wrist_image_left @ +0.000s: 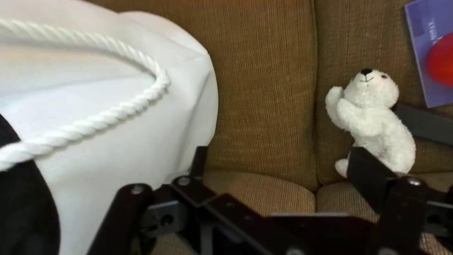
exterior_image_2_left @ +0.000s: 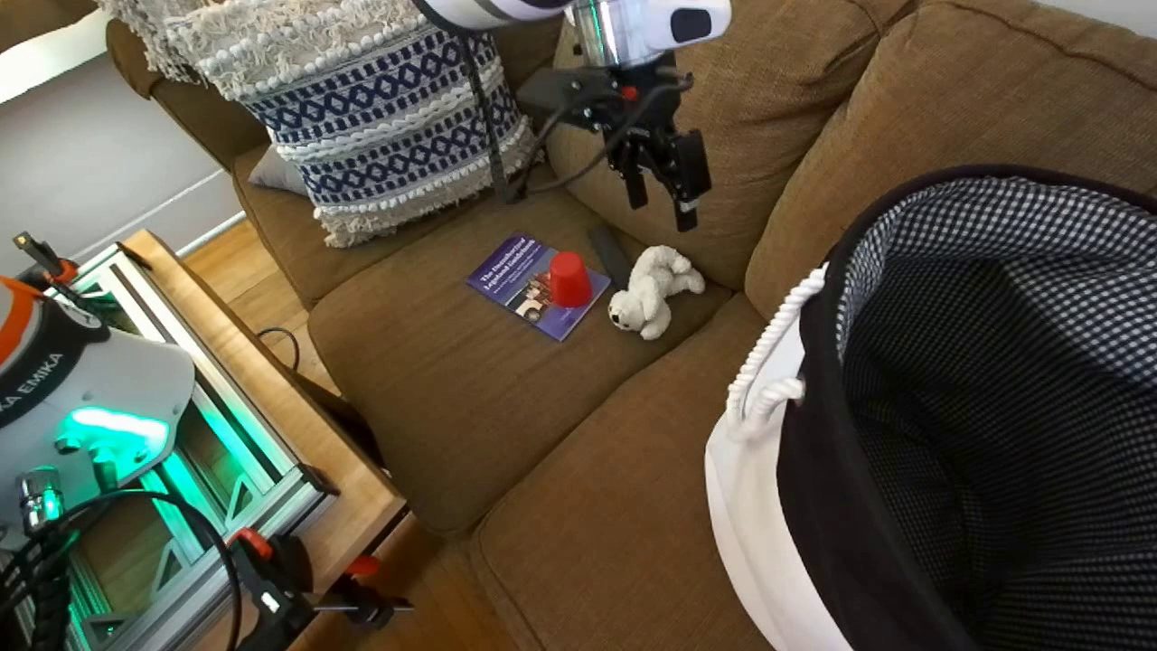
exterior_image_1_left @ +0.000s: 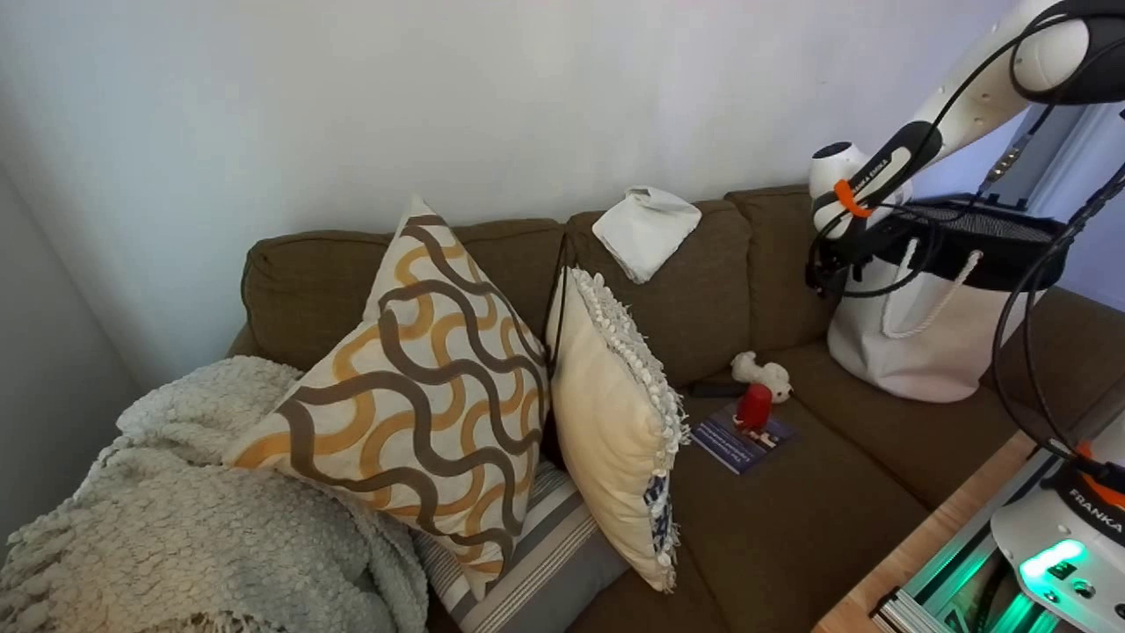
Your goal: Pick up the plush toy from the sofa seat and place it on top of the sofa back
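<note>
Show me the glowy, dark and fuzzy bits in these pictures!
In both exterior views, a green light glares on the robot base; in an exterior view, much of the inside of the bag lies in shadow; in the wrist view, the gripper looks dark and fuzzy up close, while the plush toy is bright and clearer.

Red cup: I see it on the purple book.
Basket: white and black, checkered inside.
Wavy pillow: beside the fringed pillow.
</note>
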### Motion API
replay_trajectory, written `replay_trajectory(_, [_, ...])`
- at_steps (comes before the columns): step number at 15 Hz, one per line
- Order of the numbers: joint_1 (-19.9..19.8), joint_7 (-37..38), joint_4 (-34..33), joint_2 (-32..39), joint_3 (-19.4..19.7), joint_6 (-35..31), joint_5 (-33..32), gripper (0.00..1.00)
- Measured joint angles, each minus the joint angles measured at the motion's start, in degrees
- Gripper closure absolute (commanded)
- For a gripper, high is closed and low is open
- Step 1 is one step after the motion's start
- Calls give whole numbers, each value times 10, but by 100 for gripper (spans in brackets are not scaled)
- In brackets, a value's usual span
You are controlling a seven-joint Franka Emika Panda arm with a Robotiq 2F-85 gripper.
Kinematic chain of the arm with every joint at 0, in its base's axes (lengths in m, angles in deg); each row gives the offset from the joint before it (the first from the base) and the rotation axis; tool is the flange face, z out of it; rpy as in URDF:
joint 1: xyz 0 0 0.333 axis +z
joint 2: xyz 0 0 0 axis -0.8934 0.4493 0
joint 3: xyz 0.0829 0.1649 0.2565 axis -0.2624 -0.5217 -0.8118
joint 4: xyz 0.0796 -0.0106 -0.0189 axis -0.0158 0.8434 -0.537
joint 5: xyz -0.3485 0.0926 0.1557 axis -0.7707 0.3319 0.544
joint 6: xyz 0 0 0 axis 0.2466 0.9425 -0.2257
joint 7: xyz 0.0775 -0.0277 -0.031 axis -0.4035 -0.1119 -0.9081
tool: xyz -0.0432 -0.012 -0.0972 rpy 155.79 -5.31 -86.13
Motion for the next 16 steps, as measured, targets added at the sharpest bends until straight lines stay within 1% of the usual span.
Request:
replay_trajectory(3, [-21, -52, -7, 57, 3, -152, 1, 0])
replay_trajectory(4, [-36, -81, -15, 77, -7, -191, 15, 0])
replay_trajectory(5, [-56, -119, -26, 95, -26, -220, 36, 0])
replay_trajectory(6, [-78, -161, -39, 112, -52, -234, 56, 0])
replay_trajectory(9, [-139, -281, -89, 159, -141, -229, 102, 0])
replay_trajectory(12, [-191, -383, -129, 205, -219, -177, 138, 0])
replay_trajectory(14, [-215, -434, -153, 235, -247, -117, 164, 0])
replay_trajectory(16, [-225, -462, -185, 262, -253, -40, 188, 0])
